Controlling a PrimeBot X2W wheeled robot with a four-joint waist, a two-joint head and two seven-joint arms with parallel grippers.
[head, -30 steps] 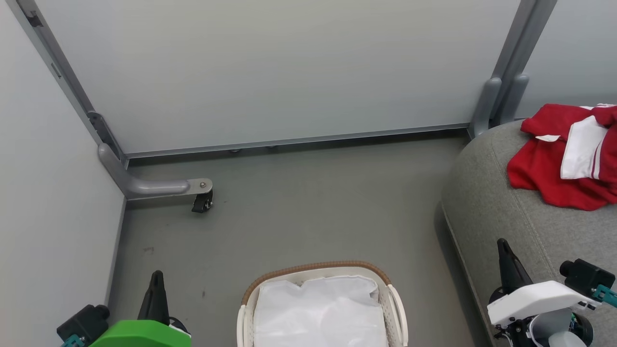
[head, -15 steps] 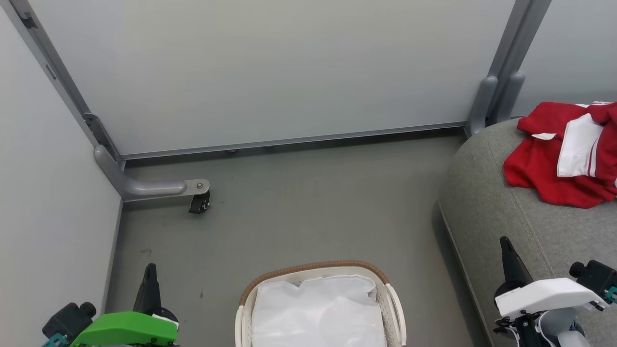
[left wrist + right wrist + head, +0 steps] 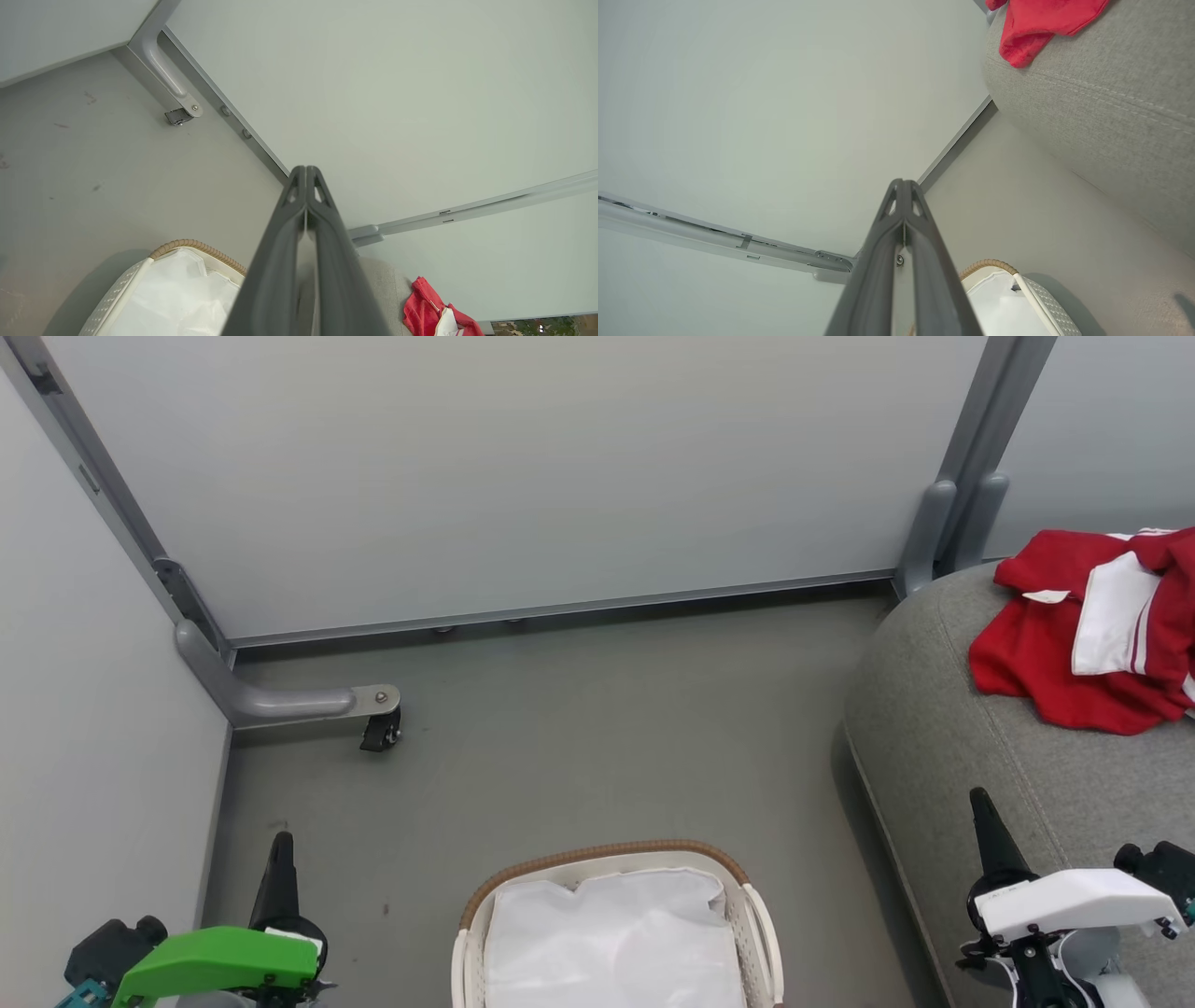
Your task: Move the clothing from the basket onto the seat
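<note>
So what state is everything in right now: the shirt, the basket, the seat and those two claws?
red jersey: crumpled, lying on the seat.
basket: upright on the floor, with a white liner and no jersey inside.
seat: carrying the jersey.
left gripper: shut, holding nothing.
right gripper: shut, holding nothing.

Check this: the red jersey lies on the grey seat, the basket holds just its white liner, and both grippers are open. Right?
Only the grippers are wrong: the left gripper and right gripper are shut, tips touching in each wrist view. The red jersey lies on the grey seat; the basket holds just its white liner.
</note>
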